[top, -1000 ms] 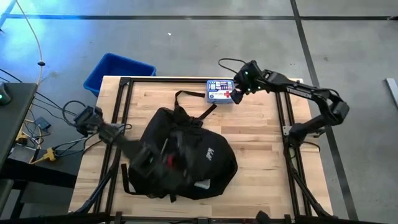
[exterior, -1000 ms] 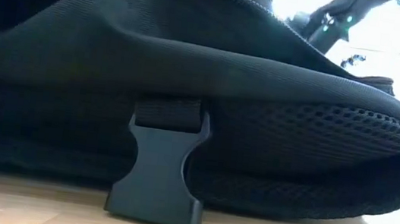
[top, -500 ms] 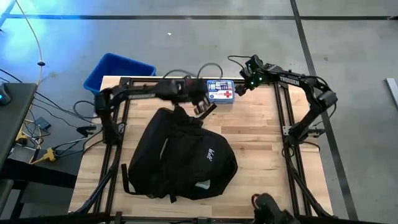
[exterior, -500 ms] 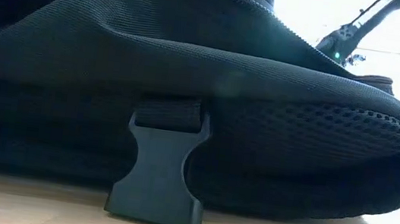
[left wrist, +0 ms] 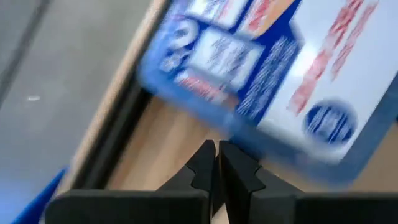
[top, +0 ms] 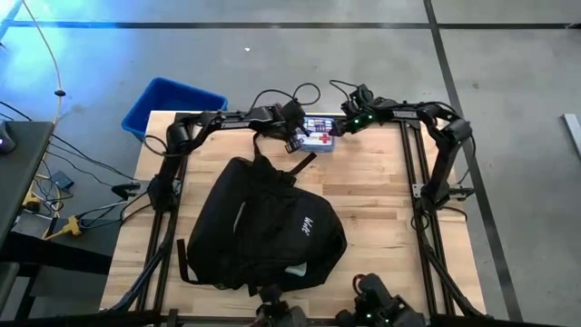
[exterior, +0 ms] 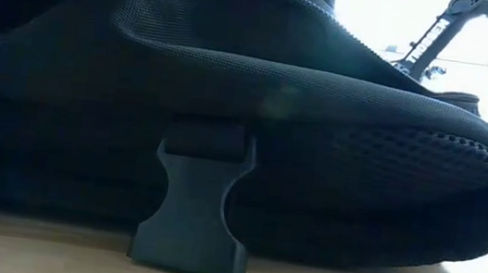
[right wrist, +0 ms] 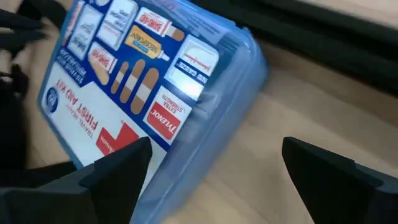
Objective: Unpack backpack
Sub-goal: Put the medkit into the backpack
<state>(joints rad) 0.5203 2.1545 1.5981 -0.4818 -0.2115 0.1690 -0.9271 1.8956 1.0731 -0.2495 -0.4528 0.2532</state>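
Backpack lies flat across the near half of the worktop, closer to the near-left corner, its top loop handle reaching toward the far edge; from table height its black fabric and one strap buckle fill nearly everything. It looks slack, and whether anything is left inside cannot be told from here. Farther off, at the middle of the far edge, sits a blue first aid kit, a clear-lidded box with printed labels, resting on the wood well apart from the bag's body, so one item looks to be out already. Both arms reach in along that far edge. Left gripper hangs just beside the kit's left end, fingers pressed together on nothing, the box just beyond its tips. Right gripper is at the kit's right end, fingers spread wide, the box lying near them and not clasped. Beyond the far-left corner, off the table, stands a blue bin, which looks empty. Judged so: unpacking is partly done, with the kit not yet put away and the bag's insides unchecked.
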